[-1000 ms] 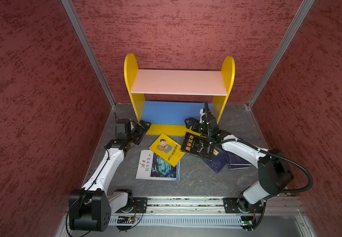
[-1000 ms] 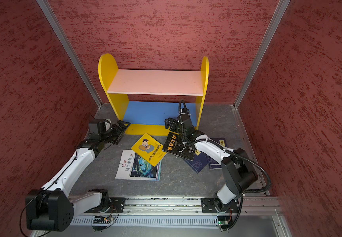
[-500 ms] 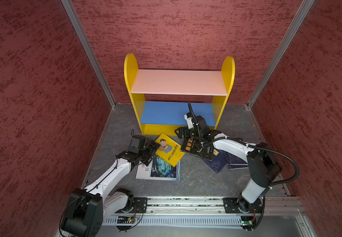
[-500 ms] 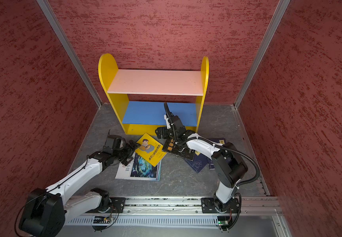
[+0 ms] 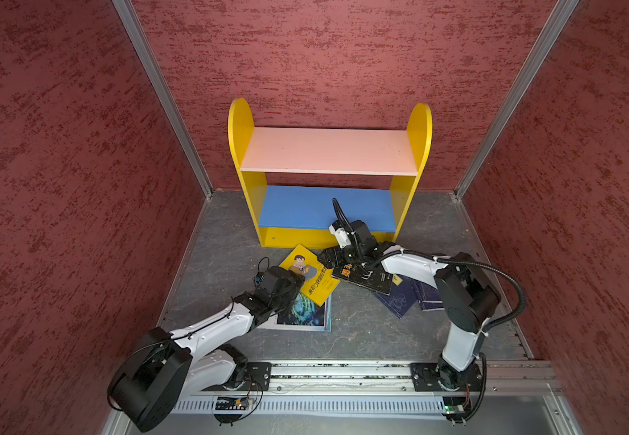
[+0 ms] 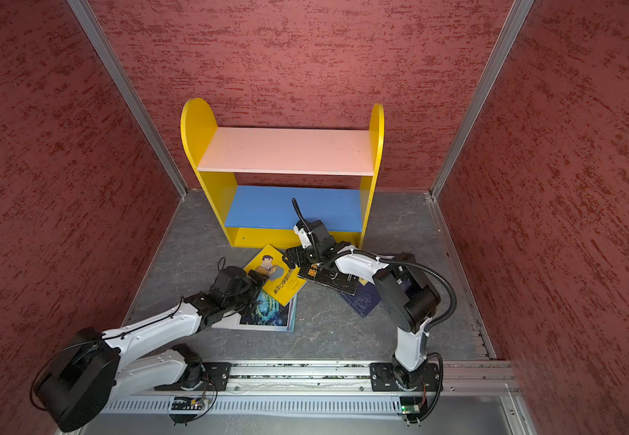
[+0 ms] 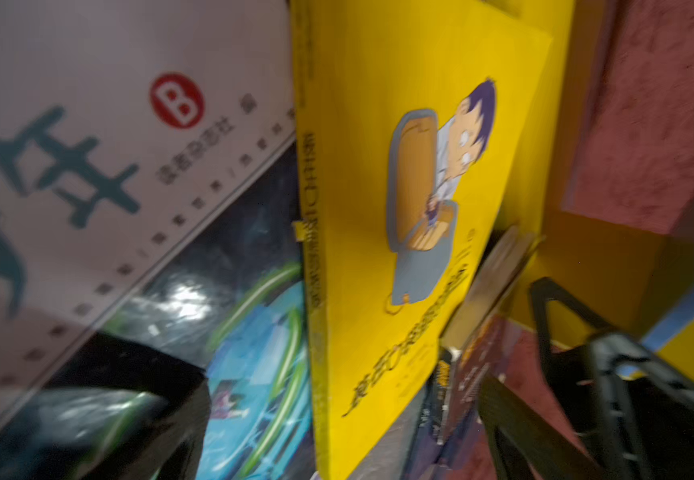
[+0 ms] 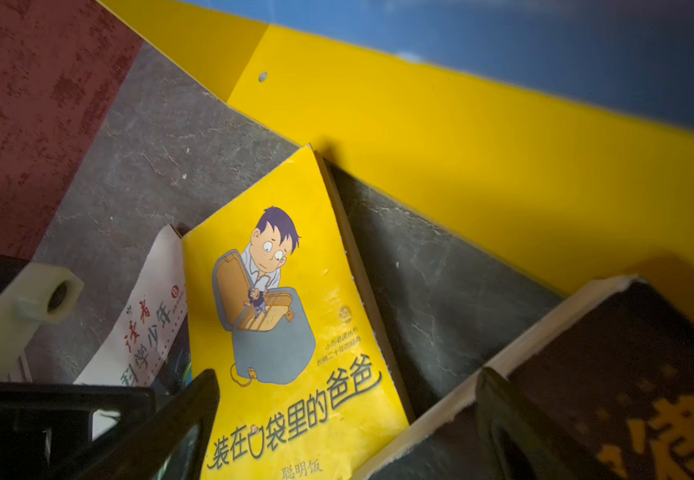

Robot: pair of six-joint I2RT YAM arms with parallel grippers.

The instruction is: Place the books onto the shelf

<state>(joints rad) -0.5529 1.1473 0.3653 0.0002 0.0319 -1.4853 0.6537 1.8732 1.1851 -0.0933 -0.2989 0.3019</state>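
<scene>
L gripper [image 5: 296,278] spread over yellow book [image 5: 317,281], R gripper [image 5: 326,260] spread (nothing held) by black book [image 5: 366,278]

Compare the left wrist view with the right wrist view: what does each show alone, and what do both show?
Left wrist only: the magazine, with its blue-green picture seen large. Right wrist only: the gray floor and a small hole in the shelf's yellow base. Both: the yellow cartoon book, the magazine's white title strip and an edge of the black book.
</scene>
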